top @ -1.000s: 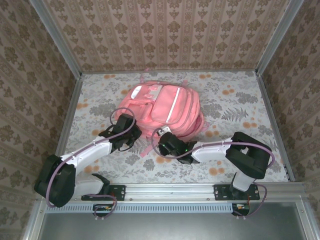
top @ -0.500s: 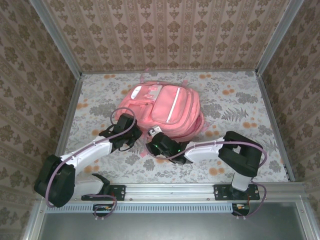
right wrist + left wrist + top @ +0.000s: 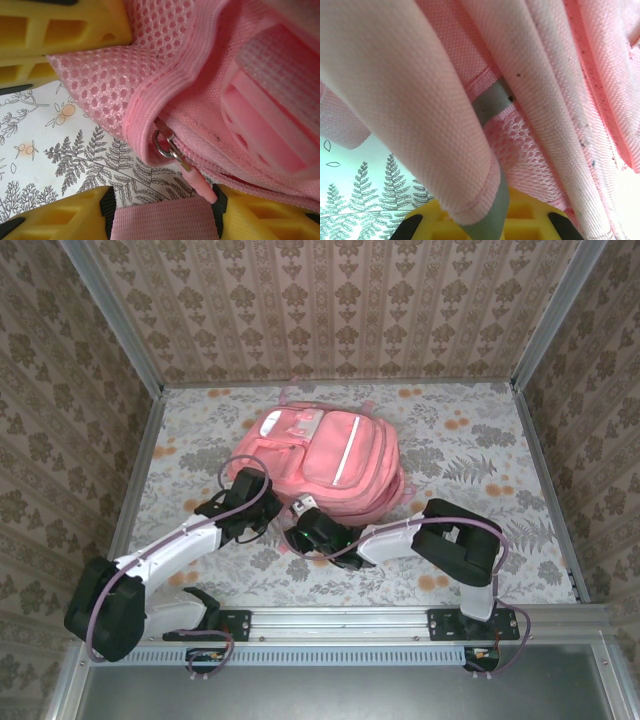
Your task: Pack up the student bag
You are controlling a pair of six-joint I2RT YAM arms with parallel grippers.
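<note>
Patterned wallpaper on three sides, floral tabletop (image 3: 470, 440) below. Large pink fabric student bag (image 3: 335, 455) lies flat mid-tabletop, toward far side, pockets up. Left hand (image 3: 255, 498) at bag's near-left edge, clamped on grey-trimmed pink fold (image 3: 460, 175). Right hand (image 3: 302, 518) at bag's near edge, yellow fingers (image 3: 60, 25) parted around pink strap, gripping nothing; small metal zip pull (image 3: 172, 152) between them. Likely risks: closing here pinches strap, not just pull; fold slips from left hand, bag drags. No brand, label or writing readable.
</note>
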